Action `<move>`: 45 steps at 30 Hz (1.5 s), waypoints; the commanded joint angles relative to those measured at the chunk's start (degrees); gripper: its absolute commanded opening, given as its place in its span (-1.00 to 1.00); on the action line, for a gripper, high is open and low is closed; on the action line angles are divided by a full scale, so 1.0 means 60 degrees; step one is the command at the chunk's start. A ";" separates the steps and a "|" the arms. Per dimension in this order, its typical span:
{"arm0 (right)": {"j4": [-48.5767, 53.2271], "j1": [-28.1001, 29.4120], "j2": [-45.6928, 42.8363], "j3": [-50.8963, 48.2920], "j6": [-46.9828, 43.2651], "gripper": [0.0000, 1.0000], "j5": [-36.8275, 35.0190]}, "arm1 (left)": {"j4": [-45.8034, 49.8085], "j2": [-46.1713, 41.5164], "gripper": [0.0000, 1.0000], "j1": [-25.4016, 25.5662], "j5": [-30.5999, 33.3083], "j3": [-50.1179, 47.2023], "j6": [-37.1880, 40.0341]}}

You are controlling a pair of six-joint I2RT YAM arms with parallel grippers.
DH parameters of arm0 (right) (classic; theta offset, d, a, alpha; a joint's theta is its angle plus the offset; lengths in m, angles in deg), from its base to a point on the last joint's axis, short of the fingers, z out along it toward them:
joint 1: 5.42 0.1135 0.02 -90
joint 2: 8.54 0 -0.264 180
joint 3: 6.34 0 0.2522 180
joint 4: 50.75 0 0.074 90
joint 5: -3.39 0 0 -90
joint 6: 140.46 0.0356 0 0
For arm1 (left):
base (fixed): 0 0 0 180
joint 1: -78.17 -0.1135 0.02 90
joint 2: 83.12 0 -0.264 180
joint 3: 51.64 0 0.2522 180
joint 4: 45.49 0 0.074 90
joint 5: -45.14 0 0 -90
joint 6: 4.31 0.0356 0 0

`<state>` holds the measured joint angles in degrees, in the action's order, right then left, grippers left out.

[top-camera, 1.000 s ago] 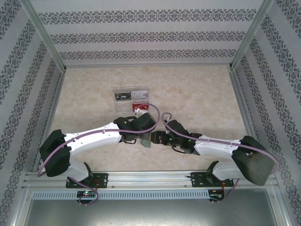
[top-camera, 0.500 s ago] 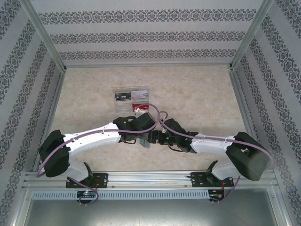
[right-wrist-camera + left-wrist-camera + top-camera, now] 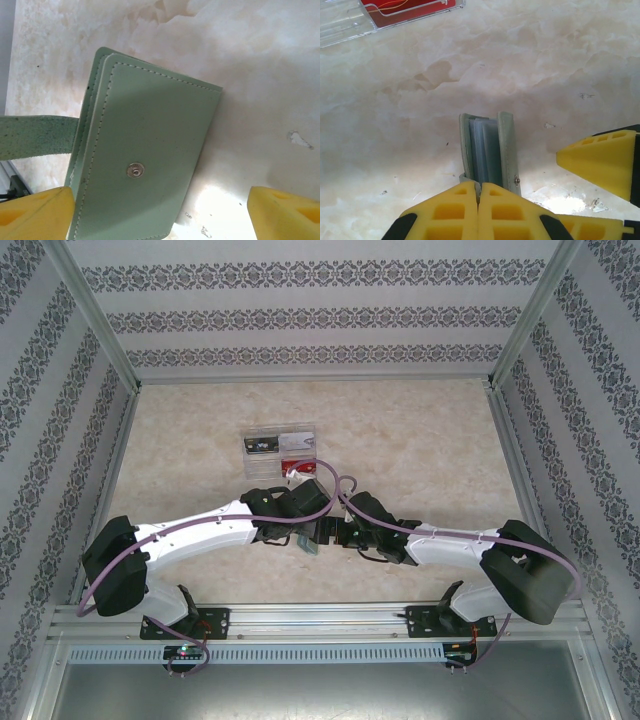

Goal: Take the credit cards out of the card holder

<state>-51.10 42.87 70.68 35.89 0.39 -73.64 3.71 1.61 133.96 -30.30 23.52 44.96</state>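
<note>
The card holder [image 3: 150,135] is seen as soft grey-green leather-like material, matt and smooth, stitched along its edges. A small shiny metal stud [image 3: 135,170] is set in its face, and its side tab [image 3: 35,137] is shown rough and fibrous. The table [image 3: 545,60] is finished in smooth, marble-patterned laminate with a faint sheen. The box [image 3: 345,25] is made of clear glossy plastic; a glossy reddish card [image 3: 405,10] is seen through it. Matt yellow moulded plastic forms the fingers [image 3: 451,212].

Beige marbled table [image 3: 420,440] w/ clear plastic box [image 3: 277,440] lying flat, approx mid-table
</note>
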 commanded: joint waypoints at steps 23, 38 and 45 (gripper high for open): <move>0.0660 -0.0310 -0.0664 -0.0539 -0.0381 -0.40 -0.0655 | 0.0536 -0.0569 -1.00 -0.0095 0.0744 -0.1049 -0.0379; -0.0289 -0.0154 -0.0130 -0.0603 0.0161 -1.00 -0.0861 | -0.0773 -0.0441 -0.98 -0.1526 0.0009 -0.1801 0.0622; -0.0452 0.0236 -0.0212 -0.0581 0.0488 -1.00 -0.1569 | -0.0653 -0.0862 0.04 -0.1901 -0.0414 -0.1736 0.0482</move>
<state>-52.50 43.62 69.85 32.74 1.90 -79.81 0.17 -0.77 122.77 -31.43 12.57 48.00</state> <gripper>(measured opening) 0.065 0.486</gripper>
